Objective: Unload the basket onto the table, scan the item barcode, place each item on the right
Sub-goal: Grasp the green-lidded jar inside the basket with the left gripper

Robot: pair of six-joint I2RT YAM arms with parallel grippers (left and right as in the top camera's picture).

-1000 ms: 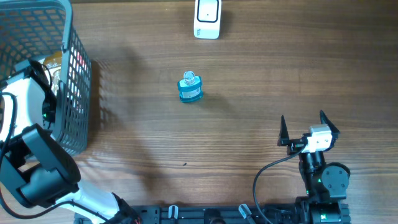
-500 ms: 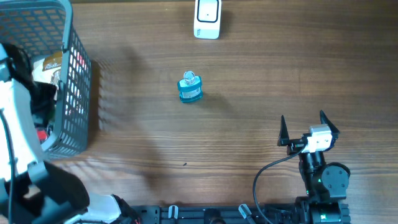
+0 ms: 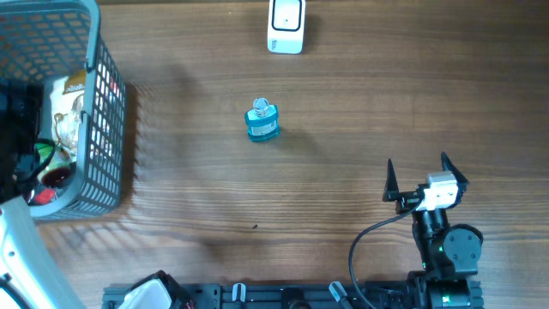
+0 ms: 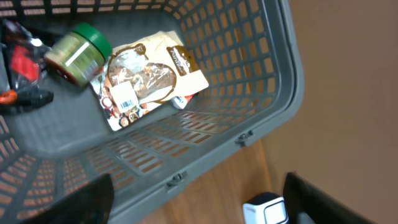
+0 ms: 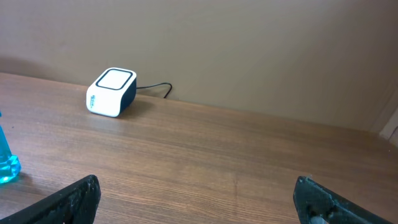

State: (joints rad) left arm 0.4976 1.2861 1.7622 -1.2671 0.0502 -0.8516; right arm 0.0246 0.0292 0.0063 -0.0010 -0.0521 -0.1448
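Grey mesh basket (image 4: pixel 261 106) sits under the left pincer (image 4: pixel 198 178), whose jaws stand wide and empty. The snack packet (image 4: pixel 146 78) lies ahead of it, barcode sticker up, just beside a green-lidded jar (image 4: pixel 78 53). Best to pinch the packet's free edge, leaving the sticker uncovered for the scanner (image 3: pixel 285 24). The right pincer (image 3: pixel 417 161) hangs open.

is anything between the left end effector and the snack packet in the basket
Nothing visible does. The left end effector hangs open above the basket, and the snack packet lies uncovered on its floor; a green-lidded jar lies at its corner.
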